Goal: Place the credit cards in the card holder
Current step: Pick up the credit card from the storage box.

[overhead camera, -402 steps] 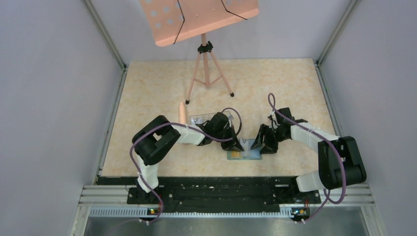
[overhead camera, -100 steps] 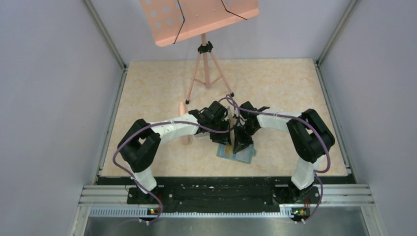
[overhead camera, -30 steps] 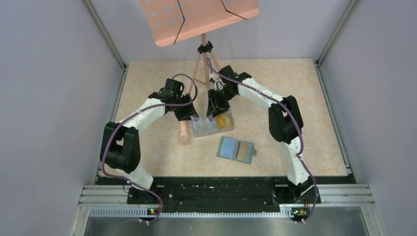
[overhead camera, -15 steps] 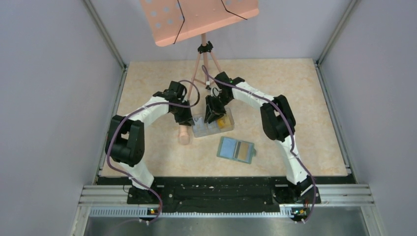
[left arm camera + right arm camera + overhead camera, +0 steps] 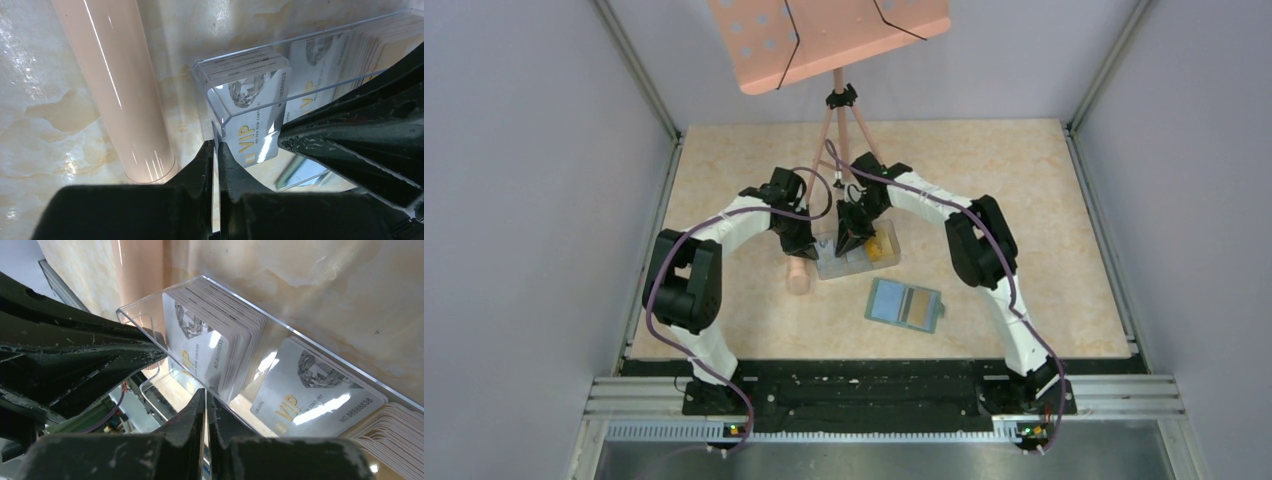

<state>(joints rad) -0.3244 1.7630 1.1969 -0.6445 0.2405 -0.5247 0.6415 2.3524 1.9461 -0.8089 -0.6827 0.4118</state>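
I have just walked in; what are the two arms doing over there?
Both arms reach over a clear box packed with standing credit cards. The left gripper is shut on the box's corner wall. The right gripper is closed to a sliver at the box's long wall; whether it pinches anything is unclear. The card holder lies open on the table, nearer the arm bases.

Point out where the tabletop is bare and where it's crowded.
Bare: the near strip left of the card holder, and the far corners beside the tripod. Crowded: around the clear box, with left gripper, right gripper and pink cylinder.
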